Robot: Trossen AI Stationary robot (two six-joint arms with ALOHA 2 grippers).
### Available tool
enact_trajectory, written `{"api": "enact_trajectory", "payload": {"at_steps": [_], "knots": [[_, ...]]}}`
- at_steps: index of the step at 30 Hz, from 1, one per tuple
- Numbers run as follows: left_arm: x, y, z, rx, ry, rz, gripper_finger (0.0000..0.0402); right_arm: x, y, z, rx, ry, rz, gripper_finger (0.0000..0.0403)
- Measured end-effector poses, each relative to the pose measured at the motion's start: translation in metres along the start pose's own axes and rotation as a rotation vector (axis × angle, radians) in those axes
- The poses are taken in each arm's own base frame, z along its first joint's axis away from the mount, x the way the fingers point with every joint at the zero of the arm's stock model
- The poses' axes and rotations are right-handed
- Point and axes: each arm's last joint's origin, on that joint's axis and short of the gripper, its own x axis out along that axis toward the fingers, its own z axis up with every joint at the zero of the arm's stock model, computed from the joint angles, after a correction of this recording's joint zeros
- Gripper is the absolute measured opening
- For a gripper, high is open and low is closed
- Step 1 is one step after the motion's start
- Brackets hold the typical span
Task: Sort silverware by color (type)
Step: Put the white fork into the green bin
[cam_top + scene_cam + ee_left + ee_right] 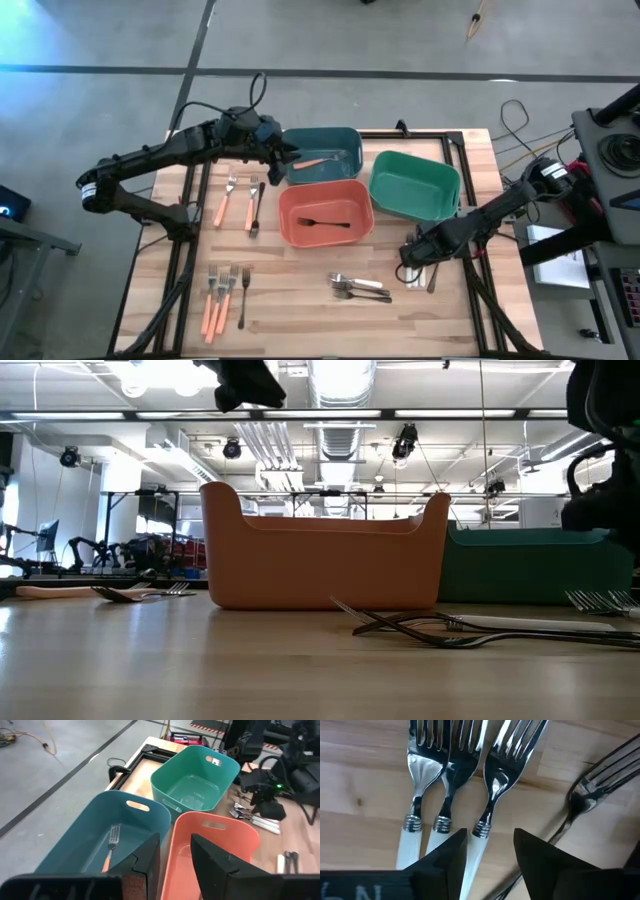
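Your right gripper (pixel 490 851) hovers open just above the white-handled forks (pixel 485 795); lower it squarely astride one handle, while your left gripper (pixel 175 855) waits open.

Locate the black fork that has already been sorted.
In the high view the black fork lies flat inside the orange-red bin, mid-table, between the teal bin behind it and the loose silver cutlery in front.

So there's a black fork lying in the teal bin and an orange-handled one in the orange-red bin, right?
Swapped. In the high view the black fork lies in the orange-red bin, and the orange-handled fork lies in the teal bin.
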Motion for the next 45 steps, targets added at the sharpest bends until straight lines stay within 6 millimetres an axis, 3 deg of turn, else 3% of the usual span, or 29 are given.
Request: {"api": "enact_trajectory", "payload": {"at_steps": [9, 23, 29, 35, 45], "knots": [[0.000, 0.000, 0.000, 0.000, 0.000, 0.012, 0.0091, 0.010, 0.007, -0.001, -0.024, -0.005, -0.019, 0.0146], [0.000, 0.000, 0.000, 0.000, -0.001, 0.012, 0.0091, 0.015, 0.010, -0.002, -0.028, -0.009, -0.016, 0.0041], [0.000, 0.000, 0.000, 0.000, -0.001, 0.012, 0.0091, 0.013, 0.009, -0.002, -0.028, -0.006, -0.006, 0.0034], [0.000, 0.000, 0.000, 0.000, -0.001, 0.011, 0.0091, 0.001, 0.006, -0.002, -0.015, 0.008, 0.006, 0.0031], [0.000, 0.000, 0.000, 0.000, -0.005, 0.011, 0.0091, -0.044, 0.011, -0.008, -0.058, 0.080, 0.135, 0.0030]]}}
